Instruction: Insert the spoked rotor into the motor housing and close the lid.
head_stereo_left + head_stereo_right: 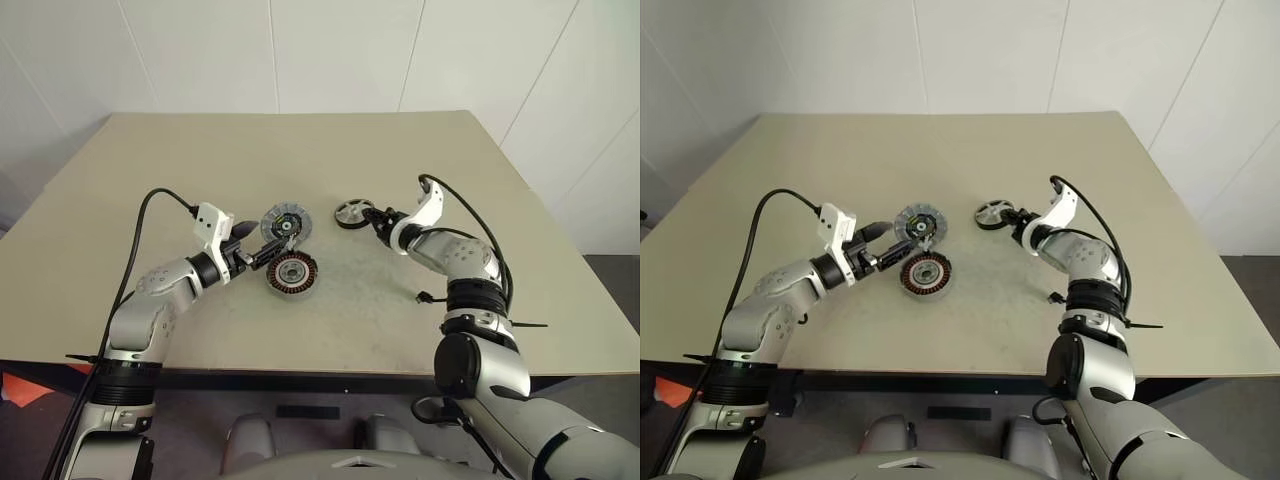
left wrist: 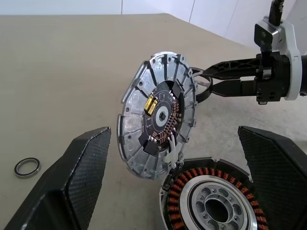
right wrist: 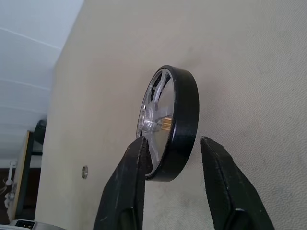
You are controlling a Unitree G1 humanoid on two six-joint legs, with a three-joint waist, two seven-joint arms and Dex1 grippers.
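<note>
The motor housing (image 1: 292, 273), a grey cup with copper windings, lies near the middle of the table. The lid (image 1: 285, 222) stands tilted just behind it, its face with yellow and black marks turned up and its lower edge by the housing's rim. My left gripper (image 1: 262, 250) is open just left of both, holding nothing. The spoked rotor (image 1: 352, 213), silver with a dark rim, lies to the right of the lid. My right gripper (image 3: 172, 148) straddles the rotor's rim, one finger (image 3: 125, 187) inside it over the spokes and the other outside with a gap showing.
A small dark ring (image 2: 26, 166) lies on the beige table (image 1: 200, 160) apart from the parts. The table's front edge runs just below both arms. White walls stand behind the far edge.
</note>
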